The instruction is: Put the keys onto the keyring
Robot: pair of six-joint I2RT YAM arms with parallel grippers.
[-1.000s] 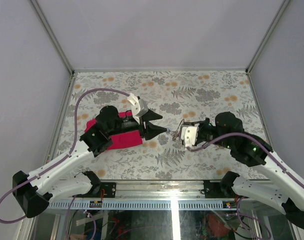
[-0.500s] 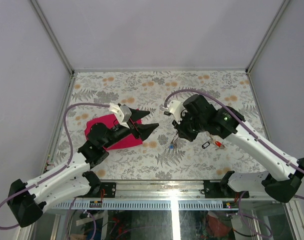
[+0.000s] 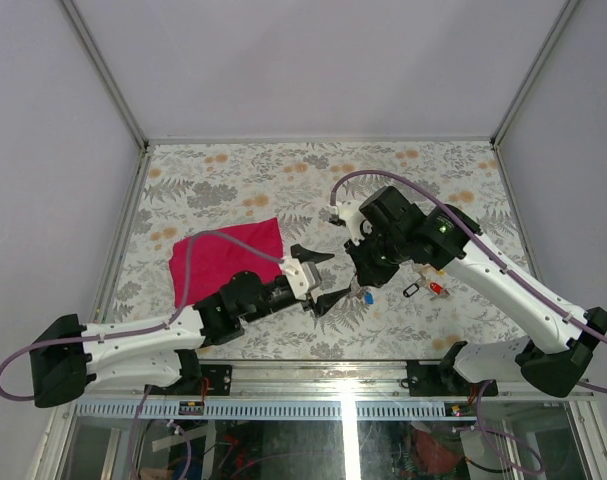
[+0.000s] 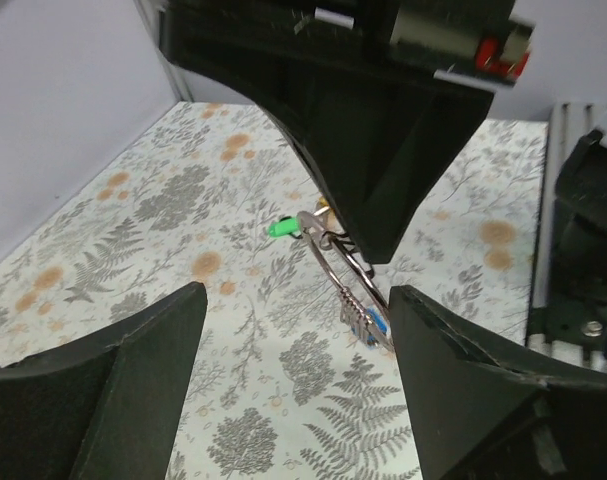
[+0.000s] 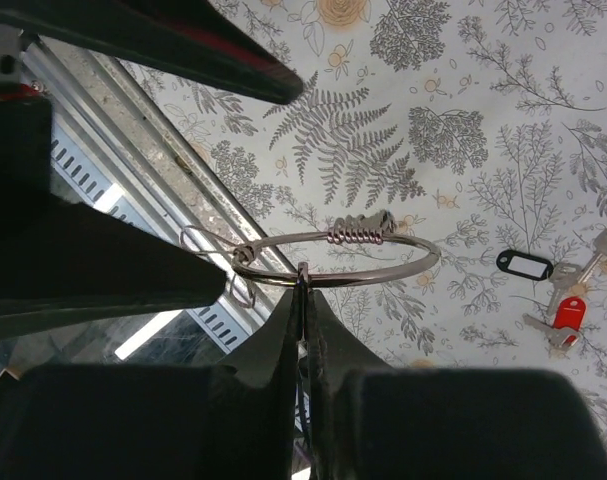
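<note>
The table has a grey fern print with orange flowers. Plain pale walls box it in, with a metal rail along the near edge. The right gripper points down and is clamped tight on the keyring, which hangs right under its fingertips. The left gripper sits just beside the ring, fingers spread wide with nothing in them. Only the top view catches the magenta cloth behind the left gripper. The left wrist view picks out a green tag on the table and a blue tag on the ring. The right wrist view shows the pinch itself, plus loose keys with black and red tags on the table off to that gripper's side.
</note>
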